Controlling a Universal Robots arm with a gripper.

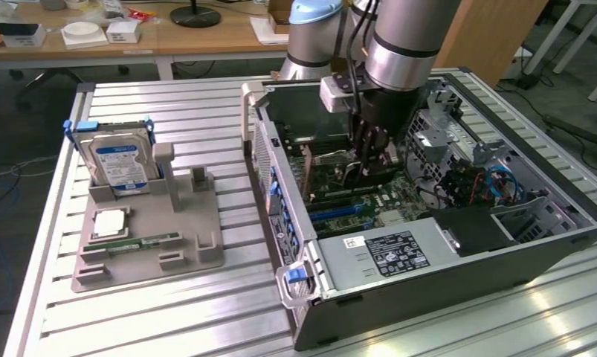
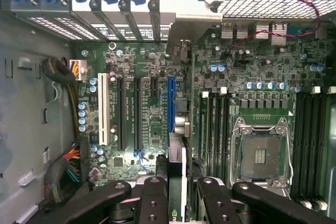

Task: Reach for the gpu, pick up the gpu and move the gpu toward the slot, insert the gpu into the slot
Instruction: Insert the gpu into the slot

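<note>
**GPU in the grip, not yet lined up with the slot — insertion not finished**

Exterior view: the arm [image 1: 398, 37] goes down into the open computer case [image 1: 457, 275]. The gripper [image 1: 369, 160] sits low inside the case, just above the motherboard [image 1: 378, 197]. Outside the case, on the exterior view's left, a grey holder [image 1: 149, 253] carries the hard drive [image 1: 120, 160], well apart from the gripper. From this side the card is hard to pick out among the dark parts inside the case.

Wrist view: the black fingers [image 2: 155, 192] are clamped on the gpu [image 2: 177, 169], which is seen edge-on and stands upright between them. It hangs inside the case over the motherboard. Its edge is to the right of the long blue slot [image 2: 170, 103], which lies beside the card. I cannot tell how high the card's bottom edge is above the board.

Progress: the reach and the pick-up are done, since the card is in the grip and inside the case. The carry to the slot looks nearly done, but the card is not yet in line with it. What is left is the alignment and the seating — most of the blue slot is bare, so I judge the card not pushed home.
</note>
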